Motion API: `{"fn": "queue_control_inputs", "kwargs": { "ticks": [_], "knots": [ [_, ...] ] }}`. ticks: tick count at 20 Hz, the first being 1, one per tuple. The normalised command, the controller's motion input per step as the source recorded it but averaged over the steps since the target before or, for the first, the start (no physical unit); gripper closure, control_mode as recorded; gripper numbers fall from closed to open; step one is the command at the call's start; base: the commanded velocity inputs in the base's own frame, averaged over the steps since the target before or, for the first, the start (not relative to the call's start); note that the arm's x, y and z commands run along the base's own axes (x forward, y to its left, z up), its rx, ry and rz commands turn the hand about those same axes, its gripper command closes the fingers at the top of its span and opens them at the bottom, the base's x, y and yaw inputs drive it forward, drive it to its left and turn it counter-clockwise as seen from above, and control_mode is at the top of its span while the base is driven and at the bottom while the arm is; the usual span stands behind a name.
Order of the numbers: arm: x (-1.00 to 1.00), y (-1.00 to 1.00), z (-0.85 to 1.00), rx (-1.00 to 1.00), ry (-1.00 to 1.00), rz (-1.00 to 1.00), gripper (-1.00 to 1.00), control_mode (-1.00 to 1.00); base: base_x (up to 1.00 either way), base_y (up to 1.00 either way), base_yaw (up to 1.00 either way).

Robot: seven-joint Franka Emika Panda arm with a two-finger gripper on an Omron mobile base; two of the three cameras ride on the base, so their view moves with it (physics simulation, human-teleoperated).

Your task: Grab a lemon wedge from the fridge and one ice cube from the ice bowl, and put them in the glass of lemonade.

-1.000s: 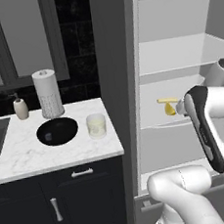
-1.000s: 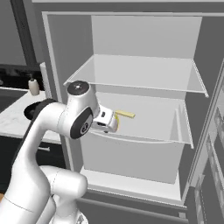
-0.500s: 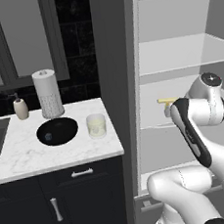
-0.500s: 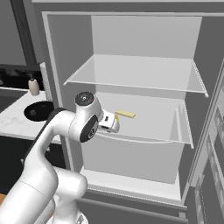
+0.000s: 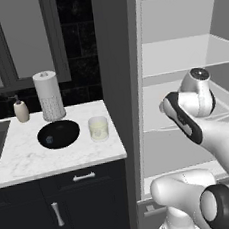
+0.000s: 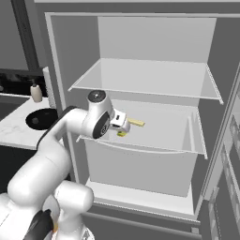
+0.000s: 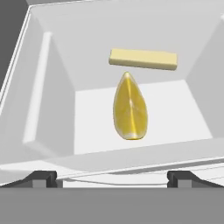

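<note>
The fridge (image 6: 61,70) has a matt grey shell, and its shelves (image 6: 154,126) look like smooth, pale, slightly translucent plastic. On the shelf the lemon wedge (image 7: 129,109) has a glossy, waxy yellow skin with faint lighter streaks, and the pale yellow block (image 7: 143,58) just behind it is matt and even. The tabletop (image 5: 50,154) looks like polished white marble with thin grey veins. The ice bowl (image 5: 59,134) is glossy black, the glass of lemonade (image 5: 98,128) is clear and smooth, and the paper-towel roll (image 5: 49,96) has a dotted, papery white surface. The cabinets (image 5: 71,207) are matt dark with satin metal handles (image 5: 84,177).
</note>
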Motion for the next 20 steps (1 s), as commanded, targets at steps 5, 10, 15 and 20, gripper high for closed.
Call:
{"fn": "queue_control_inputs", "kwargs": {
  "ticks": [5, 10, 15, 20],
  "knots": [
    [0.01, -0.17, -0.16, 0.00, 0.01, 0.00, -1.00, -1.00, 0.00, 0.00, 0.00],
    [0.03, -0.40, -0.06, 0.00, 0.00, 0.00, -1.00, -1.00, 0.00, 0.00, 0.00],
    [0.22, 0.04, -0.27, 0.00, 0.00, 0.02, -1.00, -1.00, 0.00, 0.00, 0.00],
    [0.40, 0.02, -0.02, 0.00, 0.00, 0.01, -1.00, -1.00, 0.00, 0.00, 0.00]
  ]
}}
